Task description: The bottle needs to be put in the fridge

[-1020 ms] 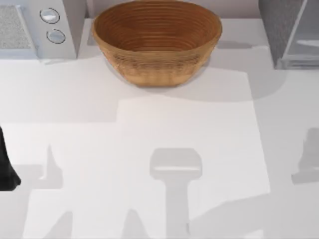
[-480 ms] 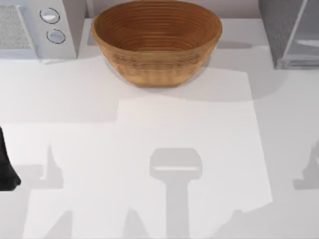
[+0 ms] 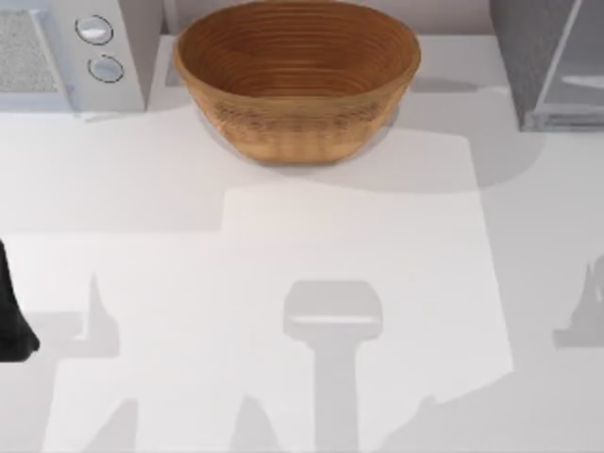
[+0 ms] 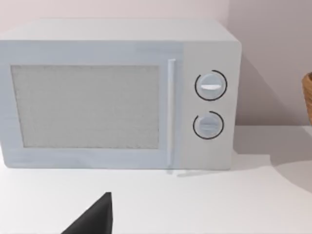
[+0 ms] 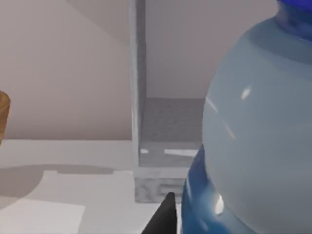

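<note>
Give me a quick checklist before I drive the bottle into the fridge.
1. Bottle at the right wrist: ok, the bottle looms close in the right wrist view.
2. Bottle held firmly: cannot tell.
3. Fridge open: ok, it seems; the fridge shows a recessed speckled floor behind its frame.
4. Basket clear of the approach: ok, the basket stands mid-table at the back, apart from the fridge.
5. Left arm parked: ok, the left arm sits at the table's left edge, facing the microwave.
</note>
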